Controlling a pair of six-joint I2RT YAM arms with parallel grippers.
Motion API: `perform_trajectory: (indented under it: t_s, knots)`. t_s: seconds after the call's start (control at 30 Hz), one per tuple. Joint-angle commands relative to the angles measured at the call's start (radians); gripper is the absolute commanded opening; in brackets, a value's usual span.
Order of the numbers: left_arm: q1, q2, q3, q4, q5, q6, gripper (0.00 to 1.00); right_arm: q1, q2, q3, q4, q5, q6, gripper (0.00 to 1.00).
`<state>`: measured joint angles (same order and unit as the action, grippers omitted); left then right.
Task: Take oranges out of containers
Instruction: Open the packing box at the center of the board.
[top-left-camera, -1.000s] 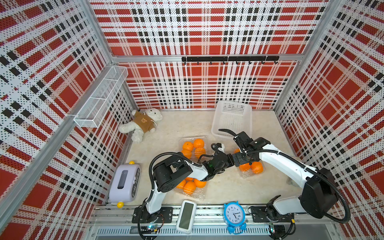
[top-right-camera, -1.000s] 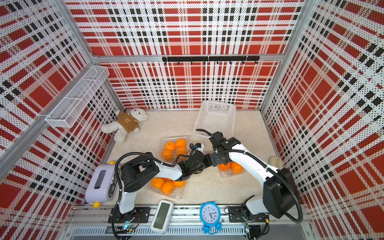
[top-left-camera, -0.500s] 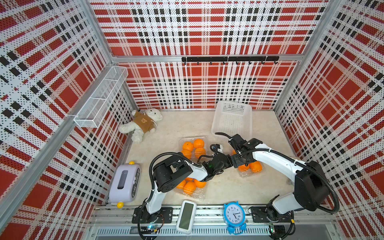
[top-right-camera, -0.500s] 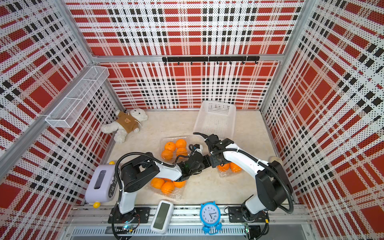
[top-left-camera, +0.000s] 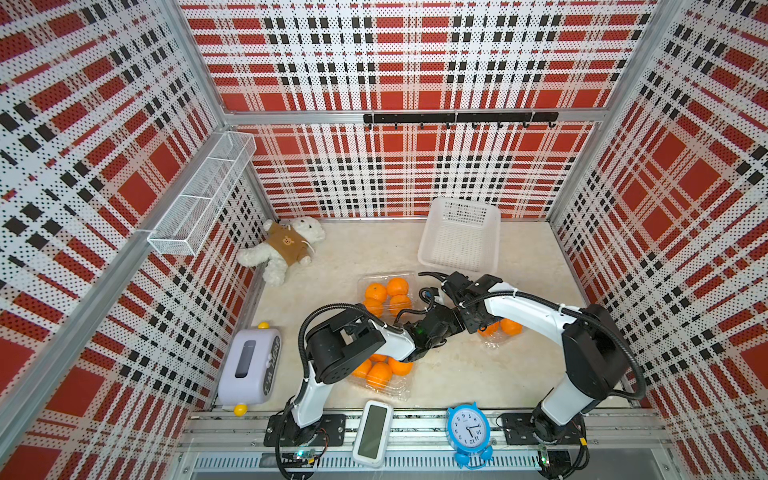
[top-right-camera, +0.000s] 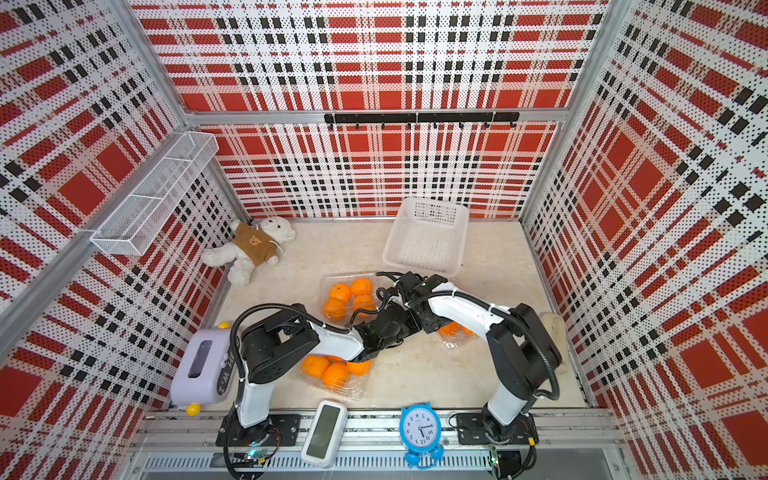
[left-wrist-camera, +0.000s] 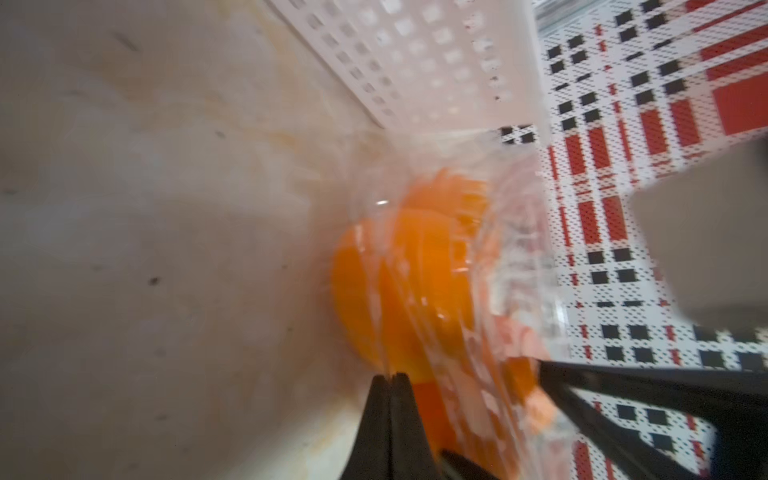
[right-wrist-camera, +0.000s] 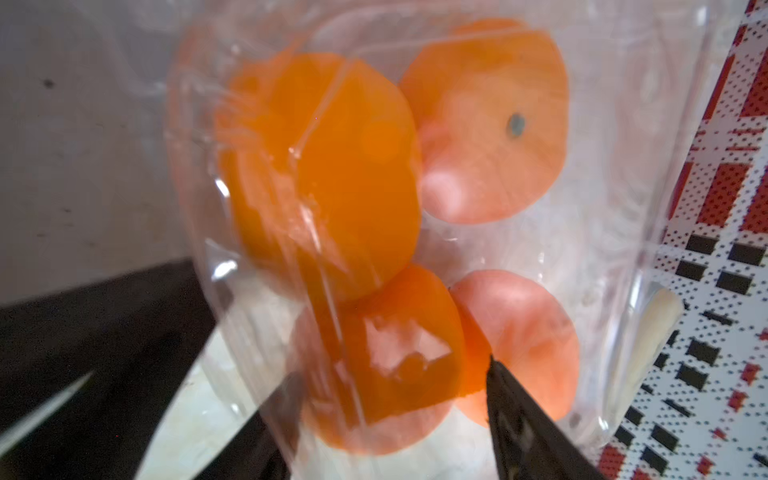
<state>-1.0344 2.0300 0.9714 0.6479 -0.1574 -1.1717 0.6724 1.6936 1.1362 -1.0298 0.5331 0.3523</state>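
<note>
My right gripper (right-wrist-camera: 390, 372) is down at the right container (right-wrist-camera: 623, 137), which shows four oranges (right-wrist-camera: 490, 124) in the right wrist view. The jaws stand apart on either side of the nearest orange (right-wrist-camera: 399, 353). One finger (right-wrist-camera: 523, 419) has its tip in the seam between that fruit and its neighbour. The other is only a dark blur through the clear plastic on the fruit's opposite flank. I cannot tell whether they press on the orange or merely flank it.

My left gripper (left-wrist-camera: 389, 378) is closed, tips together on the clear rim of that same container, with a crease of plastic running out from between them. The oranges sit just beyond the tips, behind that wall.

In both top views the right container (top-left-camera: 494, 341) (top-right-camera: 455, 343) lies under my two wrists, which meet over it, near the white basket (top-left-camera: 459, 241). The back container (top-left-camera: 384, 279) and the front container (top-left-camera: 397, 388) each show oranges inside, and my left arm passes over the front one
</note>
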Motion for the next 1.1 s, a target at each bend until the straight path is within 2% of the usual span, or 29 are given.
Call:
perform_trajectory:
  t_s: [0.0,0.37,0.47,0.7,1.07]
  knots:
    - [-0.026,-0.015,0.021,0.049,0.021,0.027,0.00,0.016,0.035,0.006,0.021,0.034,0.020,0.60]
    - [-0.031,-0.018,0.044,0.017,0.023,0.049,0.00,0.015,-0.092,0.048,0.021,-0.041,-0.022,0.22]
    - [-0.035,-0.012,0.060,-0.015,0.023,0.055,0.00,0.017,-0.099,0.058,0.004,-0.057,-0.030,0.16]
    - [-0.035,0.016,0.085,-0.054,0.033,0.055,0.00,0.017,-0.133,0.076,-0.001,-0.100,-0.051,0.10]
    - [-0.033,0.045,0.103,-0.112,0.039,0.061,0.00,0.013,-0.161,0.121,-0.033,-0.101,-0.083,0.07]
